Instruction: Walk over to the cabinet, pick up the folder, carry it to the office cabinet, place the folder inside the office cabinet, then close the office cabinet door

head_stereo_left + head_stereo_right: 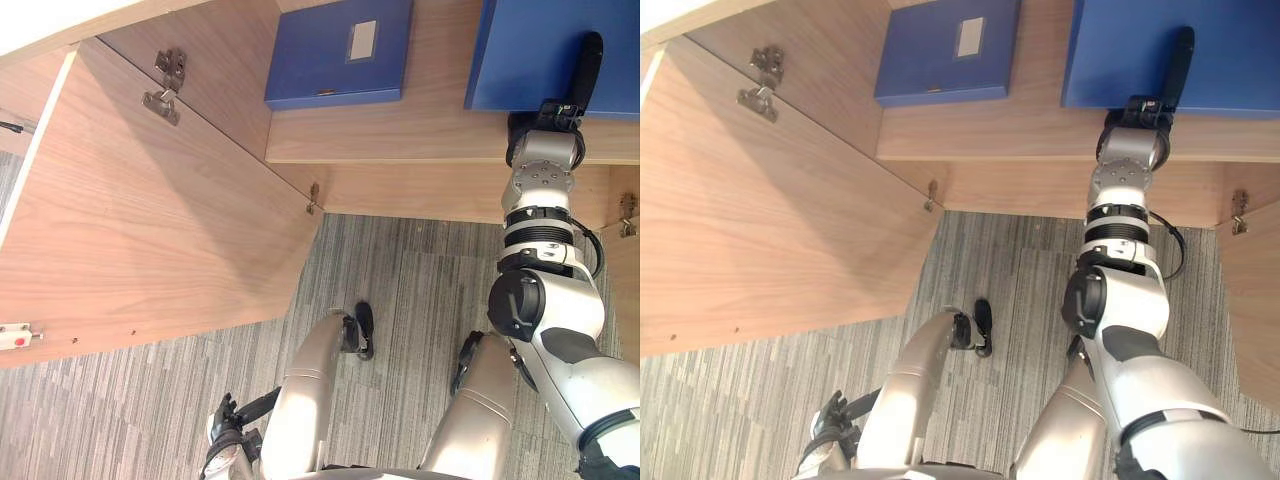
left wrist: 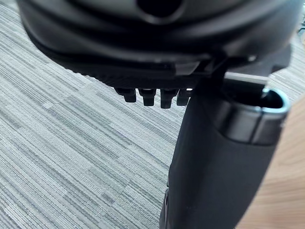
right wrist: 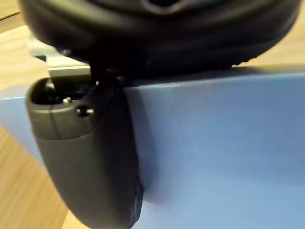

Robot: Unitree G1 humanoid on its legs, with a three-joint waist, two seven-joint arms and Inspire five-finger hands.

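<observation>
1. Left eye view, office cabinet (image 1: 420, 190): wood, open; door (image 1: 150, 220) stands wide at the left, and its shelf (image 1: 400, 135) carries only the left folder.
2. Folder (image 1: 530, 50): blue box file, held level above the shelf's right end, near the front edge. Judged stiff, smooth-faced and weighty if filled (contents unseen). Best taken at the near edge, pinched top and underside, and kept level.
3. Second folder (image 1: 335, 60): same blue, toward the shelf's left, untouched.
4. Right hand (image 1: 548, 118): at the folder's near edge, thumb (image 3: 90, 162) clamped on its top face, fingers hidden beneath.
5. Left hand (image 1: 228, 425): low over the carpet (image 1: 400, 300), idle; open and empty.
6. Right wrist view gives the thumb-to-cover contact close up; the eye views give the shelf position and the open door.
</observation>
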